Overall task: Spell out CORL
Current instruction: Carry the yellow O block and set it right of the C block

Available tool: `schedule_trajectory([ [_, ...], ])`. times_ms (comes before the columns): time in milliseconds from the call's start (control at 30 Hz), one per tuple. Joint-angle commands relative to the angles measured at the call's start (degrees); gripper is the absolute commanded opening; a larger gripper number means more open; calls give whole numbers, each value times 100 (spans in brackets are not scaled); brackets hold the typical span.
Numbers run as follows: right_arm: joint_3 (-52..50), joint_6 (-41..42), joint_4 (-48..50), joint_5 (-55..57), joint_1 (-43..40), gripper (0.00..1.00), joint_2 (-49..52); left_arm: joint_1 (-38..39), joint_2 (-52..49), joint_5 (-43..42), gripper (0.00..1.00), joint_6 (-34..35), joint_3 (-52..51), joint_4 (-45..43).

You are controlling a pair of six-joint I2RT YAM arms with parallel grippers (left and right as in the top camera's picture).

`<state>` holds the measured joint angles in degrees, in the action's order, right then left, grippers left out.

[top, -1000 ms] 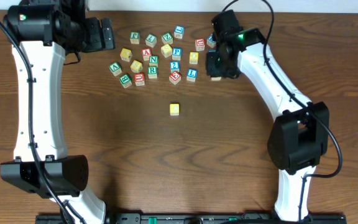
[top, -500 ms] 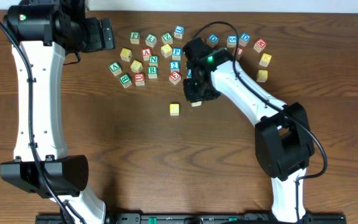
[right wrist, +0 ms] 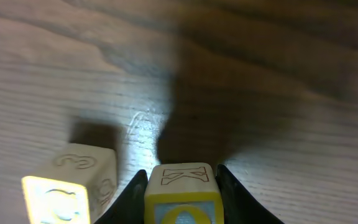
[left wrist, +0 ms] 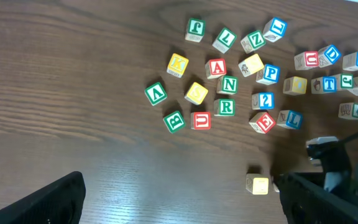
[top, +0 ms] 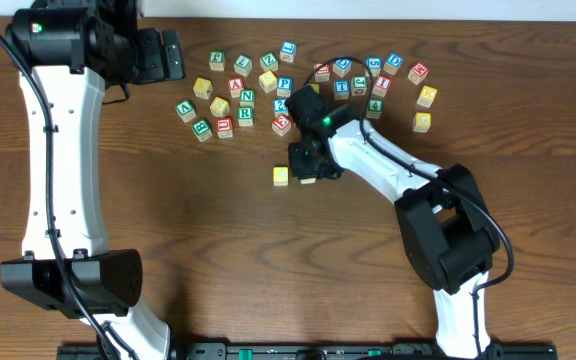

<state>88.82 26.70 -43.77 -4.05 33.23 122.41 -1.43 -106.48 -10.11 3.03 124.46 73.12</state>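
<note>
A lone yellow-topped cube stands on the wooden table in front of the cube clusters, and its top seems to read C. My right gripper is just right of it, shut on a second yellow-topped cube that shows an O on top and an engraved K on its side. The held cube is low over the table, a small gap from the lone one. The green R cube and the blue L cube sit in the cluster. My left gripper hangs open at the back left, holding nothing.
Several loose letter cubes lie in a cluster at the back centre. Several more lie at the back right, with two yellow ones nearest the right. The right arm stretches across the table from the front right.
My right gripper has swung left and forward from the back-right cubes, carrying the yellow cube down beside the lone yellow cube. The left arm has not moved.
</note>
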Motion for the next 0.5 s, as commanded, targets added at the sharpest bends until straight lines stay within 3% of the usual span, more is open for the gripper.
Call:
schedule_trajectory([
  [0, -101, 212, 61, 247, 140, 27, -13, -4, -70, 72, 98, 28, -50, 15],
  [467, -120, 599, 74, 570, 291, 27, -13, -4, -70, 72, 98, 28, -50, 15],
])
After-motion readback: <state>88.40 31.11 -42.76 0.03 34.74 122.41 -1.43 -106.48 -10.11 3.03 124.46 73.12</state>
